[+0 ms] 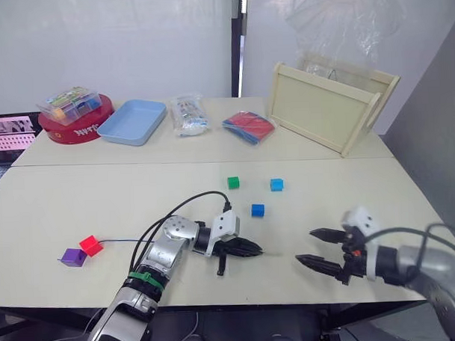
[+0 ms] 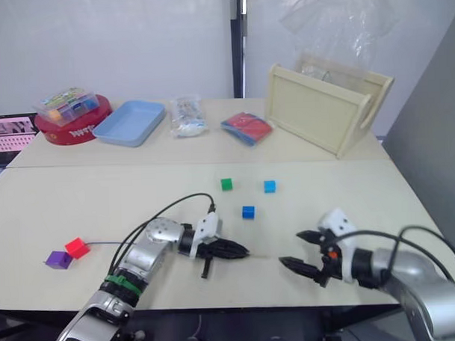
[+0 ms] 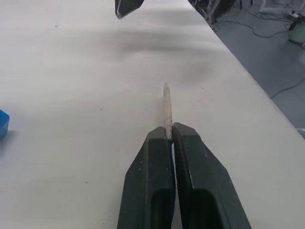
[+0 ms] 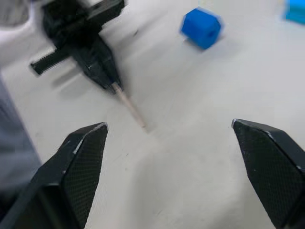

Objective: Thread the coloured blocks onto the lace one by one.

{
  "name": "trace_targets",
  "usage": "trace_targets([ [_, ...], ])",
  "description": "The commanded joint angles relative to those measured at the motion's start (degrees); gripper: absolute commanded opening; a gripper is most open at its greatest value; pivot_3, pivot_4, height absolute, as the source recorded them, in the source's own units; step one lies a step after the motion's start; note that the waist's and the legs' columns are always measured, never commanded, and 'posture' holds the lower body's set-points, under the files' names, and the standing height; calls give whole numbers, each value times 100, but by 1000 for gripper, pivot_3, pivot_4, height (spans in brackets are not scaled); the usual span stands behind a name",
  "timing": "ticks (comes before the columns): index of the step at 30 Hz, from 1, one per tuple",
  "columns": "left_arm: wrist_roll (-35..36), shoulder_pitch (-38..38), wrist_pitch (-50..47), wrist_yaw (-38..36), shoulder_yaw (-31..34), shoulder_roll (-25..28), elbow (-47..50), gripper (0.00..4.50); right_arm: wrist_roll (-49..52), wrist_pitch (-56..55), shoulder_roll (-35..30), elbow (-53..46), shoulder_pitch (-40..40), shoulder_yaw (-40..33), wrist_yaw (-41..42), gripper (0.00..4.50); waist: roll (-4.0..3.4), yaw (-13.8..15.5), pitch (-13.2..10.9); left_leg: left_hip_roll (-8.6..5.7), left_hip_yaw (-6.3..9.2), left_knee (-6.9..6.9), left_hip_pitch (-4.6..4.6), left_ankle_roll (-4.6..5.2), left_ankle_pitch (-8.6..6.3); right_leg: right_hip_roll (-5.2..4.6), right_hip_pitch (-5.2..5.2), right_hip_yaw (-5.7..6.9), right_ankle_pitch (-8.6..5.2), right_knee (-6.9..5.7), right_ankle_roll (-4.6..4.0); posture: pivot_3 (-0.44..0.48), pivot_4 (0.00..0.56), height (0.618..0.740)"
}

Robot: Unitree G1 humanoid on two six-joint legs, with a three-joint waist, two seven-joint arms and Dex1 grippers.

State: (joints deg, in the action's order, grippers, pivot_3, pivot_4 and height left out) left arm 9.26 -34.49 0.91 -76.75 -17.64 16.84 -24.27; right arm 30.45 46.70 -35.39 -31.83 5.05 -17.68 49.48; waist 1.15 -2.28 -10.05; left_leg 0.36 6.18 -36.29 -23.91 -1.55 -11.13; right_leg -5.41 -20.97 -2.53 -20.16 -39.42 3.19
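- the stiff pale tip of the lace [image 3: 166, 107] is pinched between the closed fingers of the left gripper [image 1: 249, 249], near the front edge of the desk [image 1: 79, 205], pointing toward the robot's right.
- the right gripper [image 1: 320, 247] is held with its fingers spread wide and empty, near the front edge toward the right corner, facing the lace tip with a gap between.
- the thin blue cord is seen running along the desk from the red block [image 1: 90, 245] toward the left arm.
- the red block and the purple block [image 1: 73, 257] lie touching each other near the front left part of the desk; they are judged to be already threaded, though the cord passing through them cannot be confirmed.
- three blocks are left loose around the middle of the desk: the green block [image 1: 233, 183], the light blue block [image 1: 276, 184] and the darker blue block [image 1: 257, 210], all apart from one another.
- the darker blue block is the nearest to both grippers, and its hole is visible in the right wrist view.
- the task is judged to be under halfway: three blocks remain to be picked up and slid over the tip.
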Motion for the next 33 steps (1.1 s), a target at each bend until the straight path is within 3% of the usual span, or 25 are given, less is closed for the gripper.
trace_targets([
  [1, 171, 4, -44, 93, 183, 33, 291, 0, 6, -625, 439, -252, 354, -419, -500, 4490, 0, -20, 0, -2, 0, 0, 1, 0, 0, -2, 0, -1, 0, 0, 0, 0, 150, 740],
  [5, 305, 122, -317, 147, 300, 86, 535, 0, -57, -1074, 865, -251, 458, -399, -971, 4490, -4, -42, 2, -2, -1, 1, 17, -1, 1, 1, 7, -6, 0, -8, 0, 0, 150, 740],
  [12, 330, 434, -596, 274, 367, 405, 1095, 0, -234, -1171, 1222, 293, -528, 277, -1701, 4490, -8, -46, 3, 0, -1, 5, 23, -2, 1, 2, 9, -8, 0, -8, 0, 0, 150, 740],
  [17, 373, 642, -790, 413, 449, 589, 1483, 0, -756, -1526, 1281, 1164, -1324, 709, -2062, 4490, -9, -15, 4, -4, -2, 4, 21, -3, 2, -2, 9, -9, 0, -4, 0, 0, 150, 740],
  [24, 389, 1095, -1065, 772, 580, 794, 2107, 0, -1484, -2107, 1640, 3149, -2882, 1282, -2494, 4490, -11, -86, 5, 1, -1, 17, 30, -7, 4, 2, 7, -11, 0, -8, 0, 0, 150, 740],
  [33, 435, 1289, -1134, 953, 695, 1047, 2402, 0, -1938, -2977, 1839, 5168, -4074, 1607, -2326, 4490, -11, -156, 4, 0, -1, 24, 32, -12, 7, 0, 7, -10, 0, -5, 0, 0, 150, 740],
])
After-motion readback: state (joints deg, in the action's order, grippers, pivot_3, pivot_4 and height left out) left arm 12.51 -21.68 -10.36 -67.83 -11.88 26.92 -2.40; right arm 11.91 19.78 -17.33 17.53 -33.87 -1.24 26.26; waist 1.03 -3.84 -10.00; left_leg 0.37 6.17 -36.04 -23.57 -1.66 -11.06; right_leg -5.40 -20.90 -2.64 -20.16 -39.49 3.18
